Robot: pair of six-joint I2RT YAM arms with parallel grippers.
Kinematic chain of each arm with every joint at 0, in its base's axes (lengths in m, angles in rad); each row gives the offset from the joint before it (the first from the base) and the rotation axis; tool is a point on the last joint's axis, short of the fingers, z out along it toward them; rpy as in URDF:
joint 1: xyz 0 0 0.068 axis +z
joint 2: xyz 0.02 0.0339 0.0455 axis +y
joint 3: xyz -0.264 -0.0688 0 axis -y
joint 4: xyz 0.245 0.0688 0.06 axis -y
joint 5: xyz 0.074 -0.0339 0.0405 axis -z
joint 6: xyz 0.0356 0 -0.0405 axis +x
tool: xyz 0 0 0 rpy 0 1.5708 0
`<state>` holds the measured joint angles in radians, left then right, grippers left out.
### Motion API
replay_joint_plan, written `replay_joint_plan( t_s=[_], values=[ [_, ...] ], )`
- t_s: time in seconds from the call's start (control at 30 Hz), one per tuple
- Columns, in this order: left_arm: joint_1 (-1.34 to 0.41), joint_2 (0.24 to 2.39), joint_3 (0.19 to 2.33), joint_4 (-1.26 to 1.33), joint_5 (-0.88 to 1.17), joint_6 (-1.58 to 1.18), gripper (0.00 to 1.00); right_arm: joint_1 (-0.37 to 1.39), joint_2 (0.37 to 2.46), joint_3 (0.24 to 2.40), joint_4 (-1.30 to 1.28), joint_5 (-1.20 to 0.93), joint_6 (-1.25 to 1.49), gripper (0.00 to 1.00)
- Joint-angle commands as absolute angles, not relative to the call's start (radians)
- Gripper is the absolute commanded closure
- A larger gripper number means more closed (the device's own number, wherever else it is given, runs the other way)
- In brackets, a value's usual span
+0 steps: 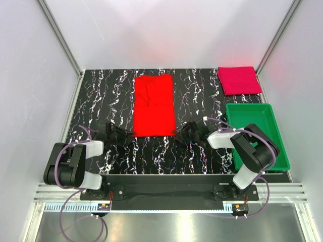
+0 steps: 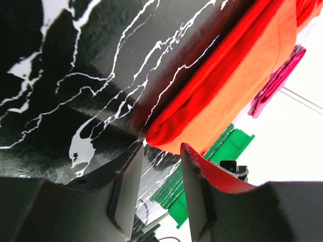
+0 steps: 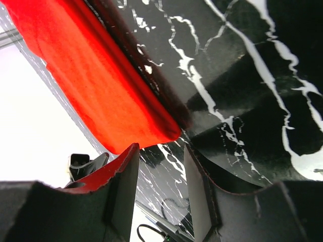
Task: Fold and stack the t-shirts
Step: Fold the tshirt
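A bright red t-shirt (image 1: 154, 103) lies folded into a long strip down the middle of the black marbled table. A darker crimson t-shirt (image 1: 238, 79) sits folded at the back right corner. My left gripper (image 1: 123, 135) is low at the strip's near left corner and my right gripper (image 1: 180, 132) at its near right corner. In the left wrist view the red shirt's corner (image 2: 217, 96) lies just beyond the left gripper (image 2: 161, 151), whose jaws are apart with nothing between them. The right gripper (image 3: 161, 151) stands the same way before the red shirt (image 3: 96, 85).
A green plastic tray (image 1: 252, 115) stands along the right side of the table, with my right arm reaching over its near end. The tray (image 2: 222, 146) and the crimson shirt (image 2: 277, 80) show past the red shirt in the left wrist view. White walls enclose the table.
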<state>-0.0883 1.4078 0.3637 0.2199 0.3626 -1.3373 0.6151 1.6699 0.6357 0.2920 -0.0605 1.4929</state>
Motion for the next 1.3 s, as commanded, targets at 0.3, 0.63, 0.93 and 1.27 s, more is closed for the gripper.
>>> replay_joint_plan(
  t_s=[0.3,0.63,0.93,1.27],
  values=[
    [-0.086,1.519,0.328,0.242,0.222,-1.325,0.71,0.626,1.717,0.600,0.370,-0.011,1.569,0.51],
    [-0.086,1.514,0.339,0.236,0.244,-1.289,0.96,0.624,1.732,0.600,0.339,0.024,1.604,0.57],
    [-0.089,1.491,0.350,0.213,0.281,-1.272,1.00,0.623,1.733,0.586,0.318,0.040,1.560,1.00],
    [-0.101,1.168,0.288,0.003,0.334,-1.223,1.00,0.647,1.519,0.591,0.097,-0.052,1.434,1.00]
  ],
)
